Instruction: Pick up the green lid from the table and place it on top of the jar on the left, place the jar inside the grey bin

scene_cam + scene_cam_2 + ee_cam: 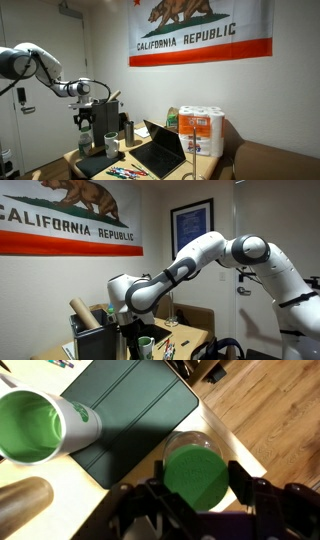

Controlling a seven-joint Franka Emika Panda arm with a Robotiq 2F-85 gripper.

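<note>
In the wrist view my gripper (197, 488) is shut on the green lid (195, 475), with a finger against each side of it. The lid is right over the mouth of the see-through jar (196, 438), whose rim shows just beyond it. I cannot tell whether the lid rests on the jar. The jar stands at the table's corner, beside the flat dark grey case (130, 410). In both exterior views the gripper (85, 125) (128, 330) hangs low over the table, and the lid and jar are hidden in the second.
A white cup with a green inside (30, 425) stands on the case, and a brown cylinder (22, 505) is nearer. The table edge and wood floor (270, 410) are close to the jar. An open laptop (160, 150) and a paper towel pack (203, 130) stand further along.
</note>
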